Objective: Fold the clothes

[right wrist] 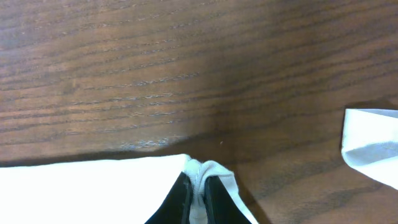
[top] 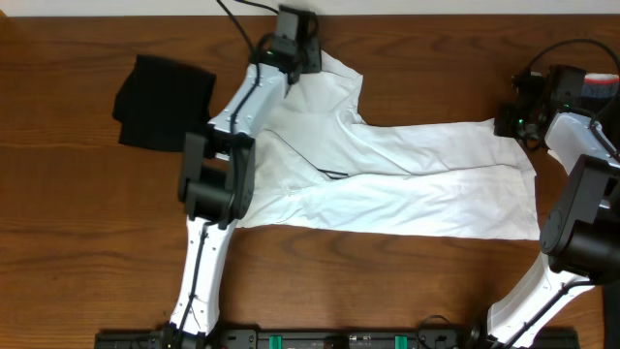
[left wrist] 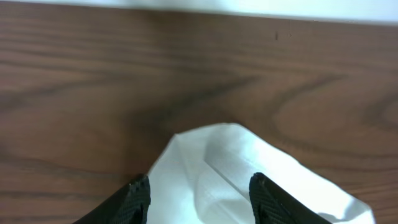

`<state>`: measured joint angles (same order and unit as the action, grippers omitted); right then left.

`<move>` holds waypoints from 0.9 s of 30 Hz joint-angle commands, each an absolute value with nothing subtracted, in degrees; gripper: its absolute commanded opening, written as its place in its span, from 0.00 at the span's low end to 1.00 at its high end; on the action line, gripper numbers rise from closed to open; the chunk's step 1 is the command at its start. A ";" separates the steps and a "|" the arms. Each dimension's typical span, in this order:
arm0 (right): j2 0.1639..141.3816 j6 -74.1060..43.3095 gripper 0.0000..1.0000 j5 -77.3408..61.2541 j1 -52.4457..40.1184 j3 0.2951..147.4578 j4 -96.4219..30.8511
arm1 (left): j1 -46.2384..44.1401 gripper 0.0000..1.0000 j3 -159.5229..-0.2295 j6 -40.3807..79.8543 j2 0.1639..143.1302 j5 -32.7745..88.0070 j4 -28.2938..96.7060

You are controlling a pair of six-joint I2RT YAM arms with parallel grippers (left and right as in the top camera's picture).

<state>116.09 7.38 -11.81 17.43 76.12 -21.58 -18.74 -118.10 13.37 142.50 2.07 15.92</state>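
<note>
A large white T-shirt [top: 387,179] lies spread across the middle of the wooden table, partly folded lengthwise. My left gripper [top: 295,60] is at the shirt's far left corner, by the sleeve; in the left wrist view its fingers [left wrist: 199,193] are open with white cloth [left wrist: 230,168] between them. My right gripper [top: 513,121] is at the shirt's far right corner; in the right wrist view its fingers [right wrist: 198,186] are shut on a pinched edge of the white shirt [right wrist: 93,190]. A black garment [top: 163,102] lies folded at the far left.
A white object [top: 599,89] sits at the far right edge of the table; it also shows in the right wrist view [right wrist: 372,146]. The table's far edge meets a white wall [left wrist: 199,9] just beyond the left gripper.
</note>
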 commanded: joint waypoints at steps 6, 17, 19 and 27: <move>115.42 7.97 0.07 -12.05 17.61 76.07 -21.45 | -21.26 0.53 -118.63 7.31 145.91 -5.48 12.45; 115.42 7.97 0.07 -12.05 17.61 76.07 -21.87 | -20.80 0.38 -118.63 7.07 148.57 -8.84 10.70; 115.42 7.97 0.07 -12.03 17.61 76.05 -21.89 | -20.80 0.38 -118.63 6.74 149.12 -8.86 10.22; 115.42 7.97 0.03 -12.03 17.61 76.05 -21.89 | -20.82 0.06 -118.65 5.98 147.57 -8.88 10.17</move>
